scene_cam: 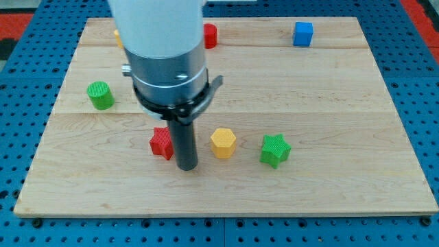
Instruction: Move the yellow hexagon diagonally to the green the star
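Observation:
The yellow hexagon [223, 143] lies on the wooden board a little below the middle. The green star [275, 150] lies just to its right, slightly lower, with a small gap between them. My tip [187, 167] is down on the board to the left of the yellow hexagon and a little lower, not touching it. A red star [161, 143] sits right against the rod's left side, partly hidden by it.
A green cylinder [101, 95] stands at the view's left. A red block [210, 36] and a blue cube [302, 33] sit near the top edge. A yellow block [118, 36] peeks out behind the arm at the top left. The wooden board [357, 171] rests on a blue pegboard.

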Robot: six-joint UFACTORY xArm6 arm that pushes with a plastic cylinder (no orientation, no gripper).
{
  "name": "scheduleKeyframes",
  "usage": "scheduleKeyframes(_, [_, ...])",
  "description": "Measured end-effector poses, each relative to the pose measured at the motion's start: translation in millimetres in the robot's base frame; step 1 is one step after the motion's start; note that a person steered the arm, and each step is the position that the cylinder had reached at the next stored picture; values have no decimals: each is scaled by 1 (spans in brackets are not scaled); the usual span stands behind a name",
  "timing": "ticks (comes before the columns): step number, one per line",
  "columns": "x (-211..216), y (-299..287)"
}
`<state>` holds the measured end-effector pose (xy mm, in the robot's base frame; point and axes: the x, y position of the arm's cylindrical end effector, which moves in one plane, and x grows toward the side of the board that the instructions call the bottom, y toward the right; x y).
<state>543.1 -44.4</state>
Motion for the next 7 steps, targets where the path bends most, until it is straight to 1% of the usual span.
scheduleKeyframes(1, [-35, 49])
scheduleKeyframes(2, [-77, 117])
scheduleKeyframes(3, [-108, 172])
scheduleKeyframes(5, [-123, 200])
scheduleKeyframes(6, [-125, 154])
scheduleKeyframes(7, [-157, 166])
